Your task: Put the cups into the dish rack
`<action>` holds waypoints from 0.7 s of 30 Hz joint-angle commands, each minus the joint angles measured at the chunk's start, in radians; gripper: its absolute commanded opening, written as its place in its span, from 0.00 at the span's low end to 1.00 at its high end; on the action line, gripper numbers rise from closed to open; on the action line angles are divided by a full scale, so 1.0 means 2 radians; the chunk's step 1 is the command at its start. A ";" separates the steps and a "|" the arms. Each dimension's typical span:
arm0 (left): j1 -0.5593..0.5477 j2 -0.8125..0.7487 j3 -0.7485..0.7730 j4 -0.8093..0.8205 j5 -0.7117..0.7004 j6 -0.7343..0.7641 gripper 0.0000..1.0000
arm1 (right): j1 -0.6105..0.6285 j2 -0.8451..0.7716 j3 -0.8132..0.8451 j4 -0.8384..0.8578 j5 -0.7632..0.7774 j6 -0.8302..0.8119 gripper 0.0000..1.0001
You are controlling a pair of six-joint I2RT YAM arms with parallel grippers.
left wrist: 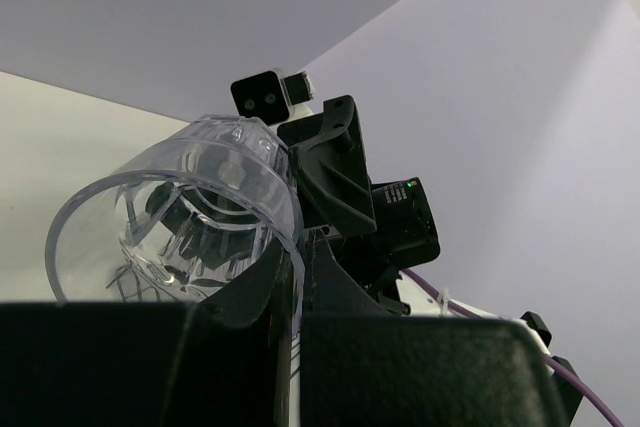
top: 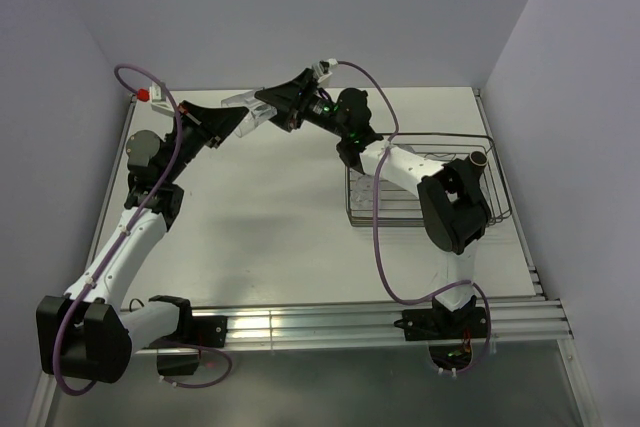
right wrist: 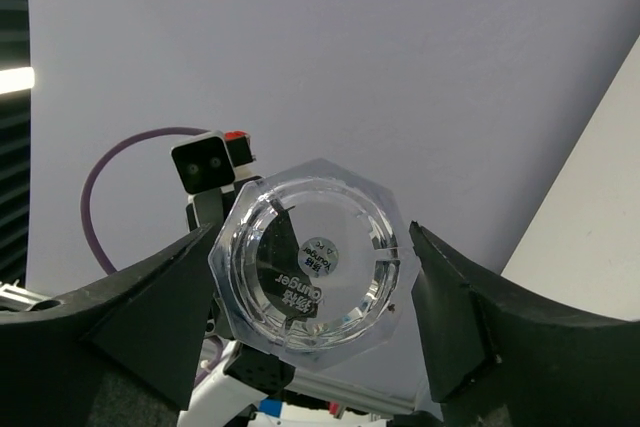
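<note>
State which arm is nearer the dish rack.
Right. The right arm stretches across over the dish rack, its elbow above the wires. The left arm runs up the opposite side, well apart from it.

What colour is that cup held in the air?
The cup is clear and colourless; the right wrist view shows it best.

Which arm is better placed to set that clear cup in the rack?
Probably the right: the dish rack sits on its side, and the right gripper brackets the cup that the left gripper holds away from it.
</note>
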State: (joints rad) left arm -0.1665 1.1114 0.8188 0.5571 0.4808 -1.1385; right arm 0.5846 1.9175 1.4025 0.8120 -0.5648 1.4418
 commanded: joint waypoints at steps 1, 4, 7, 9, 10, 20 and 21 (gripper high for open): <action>-0.002 -0.009 -0.001 0.043 0.009 0.003 0.00 | -0.003 -0.010 0.004 0.028 0.000 -0.004 0.73; -0.002 -0.008 0.001 0.042 0.010 0.006 0.00 | -0.004 -0.012 0.001 0.029 -0.001 -0.005 0.66; -0.002 -0.009 0.001 0.037 0.009 0.012 0.07 | -0.007 -0.015 -0.002 0.028 -0.002 -0.008 0.59; -0.002 -0.011 0.002 0.033 0.009 0.019 0.19 | -0.011 -0.019 -0.006 0.028 -0.005 -0.012 0.58; -0.002 -0.012 0.002 0.027 0.009 0.022 0.25 | -0.013 -0.023 -0.012 0.027 -0.006 -0.014 0.57; 0.007 -0.028 0.009 -0.019 0.020 0.048 0.78 | -0.047 -0.066 -0.048 -0.008 -0.025 -0.069 0.52; 0.009 -0.030 0.010 -0.024 0.023 0.052 0.80 | -0.051 -0.071 -0.051 -0.014 -0.025 -0.075 0.52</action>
State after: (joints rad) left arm -0.1596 1.0931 0.8173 0.5064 0.4934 -1.0721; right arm 0.5098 1.8717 1.3075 0.7616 -0.5991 1.3563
